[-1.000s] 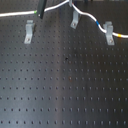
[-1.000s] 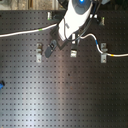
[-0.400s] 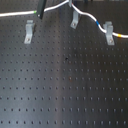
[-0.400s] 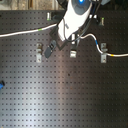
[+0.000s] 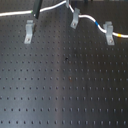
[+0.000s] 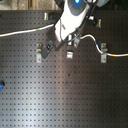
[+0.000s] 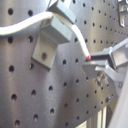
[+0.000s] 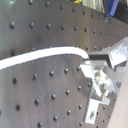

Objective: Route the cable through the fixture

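The white cable (image 5: 92, 20) comes in from the first exterior view's left, runs past the middle fixture (image 5: 75, 21) and the right fixture (image 5: 110, 35), and shows a blue and a yellow band near its far end. My gripper (image 5: 33, 18) hangs just above the left fixture (image 5: 28, 32). In the second exterior view the gripper (image 6: 48, 47) sits beside that fixture (image 6: 41, 50), and the arm hides part of the cable (image 6: 25, 31). Both wrist views show the cable (image 7: 25, 22) (image 8: 40, 54) running between the shut fingers (image 7: 107, 59), next to a metal bracket (image 7: 47, 40).
Black perforated breadboard (image 5: 65, 85) fills the scene. The white robot arm (image 6: 75, 15) leans over the board's back edge. A small blue object (image 6: 1, 85) lies at the second exterior view's left edge. Two more brackets (image 6: 70, 52) (image 6: 103, 52) stand in the fixture row.
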